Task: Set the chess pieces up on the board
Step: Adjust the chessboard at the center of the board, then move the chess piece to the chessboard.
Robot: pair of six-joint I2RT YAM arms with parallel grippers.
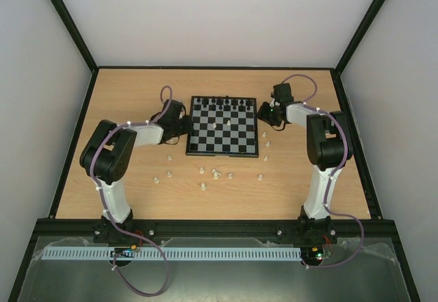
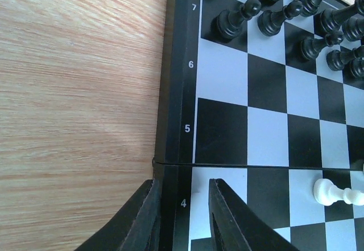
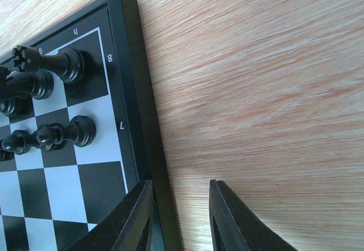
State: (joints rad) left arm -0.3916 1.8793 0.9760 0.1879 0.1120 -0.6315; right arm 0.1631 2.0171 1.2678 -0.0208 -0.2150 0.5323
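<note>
Board (image 1: 222, 154) sits mid-table (image 1: 137, 185). White pieces (image 1: 215, 174) lie scattered on the wood off the board's near edge, with a few off its right edge. Two white pieces are on the board. Black pieces (image 2: 239, 19) fill the board's far rows. Left gripper (image 2: 182, 193) straddles the board's left rim by row 4, jaws slightly apart, nothing held. Right gripper (image 3: 181, 191) is at the board's right rim near row 7, jaws slightly apart, empty.
</note>
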